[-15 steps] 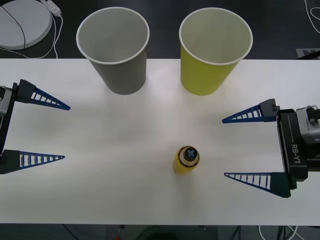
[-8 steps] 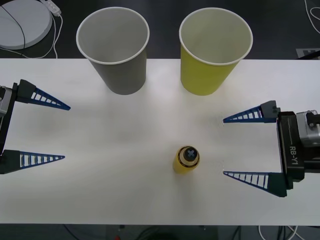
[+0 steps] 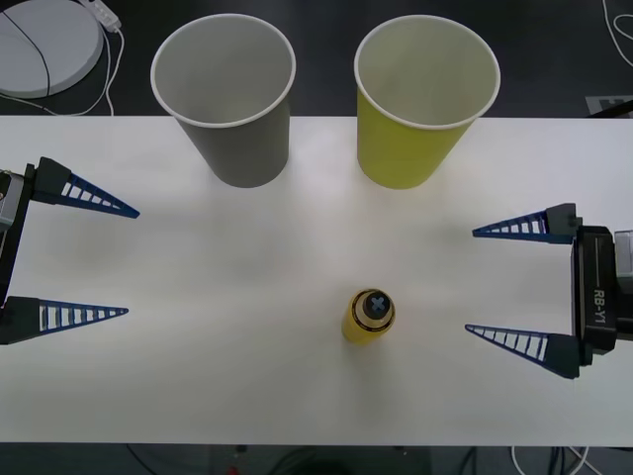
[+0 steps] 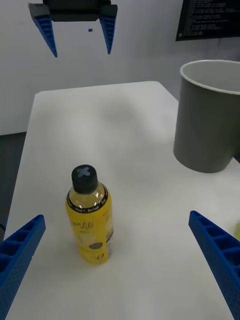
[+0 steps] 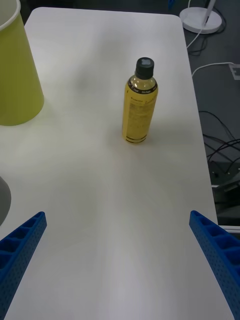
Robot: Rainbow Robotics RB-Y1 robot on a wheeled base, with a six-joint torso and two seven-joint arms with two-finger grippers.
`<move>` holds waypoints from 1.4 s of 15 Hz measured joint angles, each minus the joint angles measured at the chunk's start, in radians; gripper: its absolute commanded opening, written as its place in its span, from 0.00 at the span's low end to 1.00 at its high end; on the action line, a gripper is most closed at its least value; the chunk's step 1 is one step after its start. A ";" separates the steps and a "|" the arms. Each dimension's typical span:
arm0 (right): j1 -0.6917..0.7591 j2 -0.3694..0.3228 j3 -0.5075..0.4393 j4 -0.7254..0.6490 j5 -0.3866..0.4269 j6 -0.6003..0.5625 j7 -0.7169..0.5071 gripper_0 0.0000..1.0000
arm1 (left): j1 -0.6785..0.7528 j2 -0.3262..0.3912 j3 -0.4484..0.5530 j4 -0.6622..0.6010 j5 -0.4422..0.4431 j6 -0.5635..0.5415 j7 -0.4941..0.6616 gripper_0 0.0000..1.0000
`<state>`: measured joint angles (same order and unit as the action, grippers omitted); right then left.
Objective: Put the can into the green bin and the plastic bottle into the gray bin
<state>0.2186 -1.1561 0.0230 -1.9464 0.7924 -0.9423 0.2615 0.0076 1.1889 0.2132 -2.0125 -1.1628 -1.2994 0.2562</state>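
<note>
Plastic bottle upright on the table, both grippers spread wide

The plastic bottle (image 3: pixel 370 316) stands near the table's (image 3: pixel 247 327) front, left of the right gripper (image 3: pixel 521 284) and untouched; the left gripper (image 3: pixel 84 259) waits far left. The gray bin (image 3: pixel 226 99) and green bin (image 3: pixel 423 104) stand at the far edge.

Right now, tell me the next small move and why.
Probably lower the open right gripper and move it toward the table's front, in line with the plastic bottle. The bottle stands upright and untouched just beyond that gripper, while the left gripper sits far off; the gray bin waits empty.
</note>
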 measured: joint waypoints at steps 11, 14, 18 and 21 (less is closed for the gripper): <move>0.000 0.087 0.008 0.255 -0.016 -0.146 0.162 1.00 | 0.000 0.000 0.000 0.000 0.000 0.000 0.000 1.00; -0.001 0.119 0.038 0.310 -0.018 -0.161 0.183 1.00 | 0.000 0.000 0.000 0.000 0.000 0.000 0.000 1.00; -0.002 0.166 0.078 0.351 -0.018 -0.166 0.196 1.00 | 0.000 0.000 0.000 0.000 0.000 0.000 0.000 1.00; -0.011 0.197 0.099 0.353 -0.016 -0.165 0.207 1.00 | 0.000 0.000 0.000 0.000 0.000 0.000 0.000 1.00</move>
<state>0.2076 -0.9593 0.1217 -1.5936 0.7762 -1.1069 0.4689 0.0076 1.1889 0.2132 -2.0126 -1.1628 -1.2993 0.2562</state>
